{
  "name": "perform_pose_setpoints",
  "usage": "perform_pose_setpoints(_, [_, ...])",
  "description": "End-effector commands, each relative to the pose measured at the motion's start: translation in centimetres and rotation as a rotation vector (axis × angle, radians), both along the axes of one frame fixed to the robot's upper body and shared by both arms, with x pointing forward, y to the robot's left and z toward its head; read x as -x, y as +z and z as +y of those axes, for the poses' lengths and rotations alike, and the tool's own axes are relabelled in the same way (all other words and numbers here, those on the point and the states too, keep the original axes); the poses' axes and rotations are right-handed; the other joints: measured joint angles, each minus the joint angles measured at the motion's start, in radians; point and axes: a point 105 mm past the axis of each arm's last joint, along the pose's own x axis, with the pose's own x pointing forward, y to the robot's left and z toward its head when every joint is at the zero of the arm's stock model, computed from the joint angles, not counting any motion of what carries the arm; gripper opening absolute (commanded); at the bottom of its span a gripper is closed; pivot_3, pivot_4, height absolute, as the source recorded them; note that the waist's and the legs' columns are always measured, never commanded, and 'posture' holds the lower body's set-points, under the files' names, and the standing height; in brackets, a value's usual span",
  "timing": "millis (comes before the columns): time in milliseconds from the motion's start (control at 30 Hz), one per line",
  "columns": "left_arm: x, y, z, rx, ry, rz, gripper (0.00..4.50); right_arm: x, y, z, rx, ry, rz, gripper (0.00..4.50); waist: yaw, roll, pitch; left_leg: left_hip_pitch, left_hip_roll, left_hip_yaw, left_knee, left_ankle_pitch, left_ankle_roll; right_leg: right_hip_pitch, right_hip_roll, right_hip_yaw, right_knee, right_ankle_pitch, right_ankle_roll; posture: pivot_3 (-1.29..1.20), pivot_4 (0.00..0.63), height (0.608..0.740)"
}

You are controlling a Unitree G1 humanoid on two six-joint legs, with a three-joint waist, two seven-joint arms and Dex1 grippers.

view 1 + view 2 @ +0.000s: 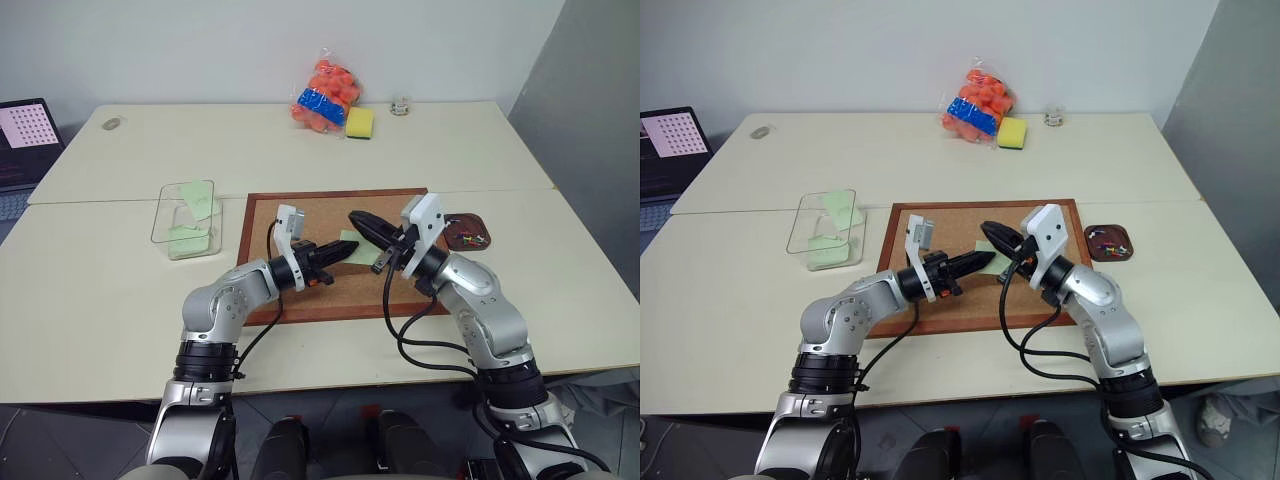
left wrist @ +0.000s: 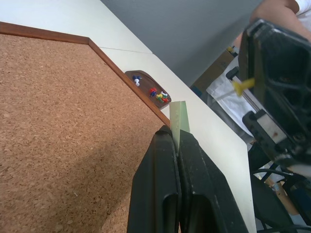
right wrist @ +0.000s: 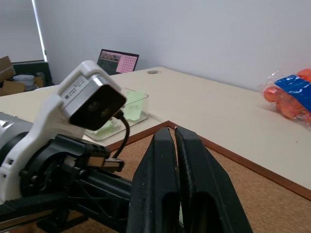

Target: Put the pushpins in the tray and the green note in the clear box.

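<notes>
My head pair looks down over the corkboard [image 1: 335, 255]; each wrist camera sights close along its claw, sharing that board.

You are working in what looks like an office or lab room: two plain cream tables [image 1: 120, 330] pushed together against a bare white wall [image 1: 200, 50]. A laptop [image 1: 25, 140] sits open at the far left, and a corkboard [image 1: 310, 215] lies flat on the near table.

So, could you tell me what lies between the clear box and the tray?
In the left eye view, the corkboard lies between clear box and tray, both grippers over it.
</notes>
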Motion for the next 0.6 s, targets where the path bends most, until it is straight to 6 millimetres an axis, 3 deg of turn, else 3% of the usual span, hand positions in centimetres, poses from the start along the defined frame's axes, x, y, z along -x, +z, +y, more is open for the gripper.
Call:
perform_pose_setpoints(33, [0.1,1.6,0.1,0.010,-0.005,-0.085,0.01,-2.3,1.0,-3.6,0.021,-0.221,-0.049,0.00,0.001,0.000,0.000,0.000,0.000,0.000,0.000,0.000,0.000,0.000,0.000,0.000,0.000,0.000,0.000,0.00,0.150,0.740])
perform_pose_setpoints(133, [0.6,2.0,-0.7,-0.086,-0.046,-0.219,0.01,-4.2,0.4,-6.5,0.008,-0.384,-0.003,0.00,0.000,0.000,0.000,0.000,0.000,0.001,0.000,0.000,0.000,0.000,0.000,0.000,0.000,0.000,0.000,0.00,0.150,0.740])
perform_pose_setpoints(267, [1.6,2.1,-1.9,-0.213,-0.127,-0.382,0.01,-5.6,0.2,-8.6,-0.020,-0.487,0.040,0.00,0.000,0.000,0.000,0.000,0.000,0.001,-0.001,0.000,0.000,0.000,0.000,0.001,0.000,0.001,-0.002,0.00,0.150,0.740])
perform_pose_setpoints(400, [2.6,2.0,-3.6,-0.364,-0.227,-0.611,0.01,-7.8,-0.9,-12.6,-0.068,-0.668,0.164,0.00,0.000,0.000,0.000,0.000,0.000,0.002,-0.001,0.000,0.000,0.000,0.000,0.002,-0.001,0.001,-0.002,0.00,0.150,0.740])
perform_pose_setpoints(600, [2.0,1.6,-3.8,-0.412,-0.222,-0.672,0.01,-8.7,-1.6,-15.0,-0.132,-0.777,0.253,0.00,-0.001,0.000,0.000,0.000,-0.001,0.002,-0.001,0.000,0.000,0.000,-0.001,0.002,-0.001,0.001,-0.003,0.00,0.150,0.740])
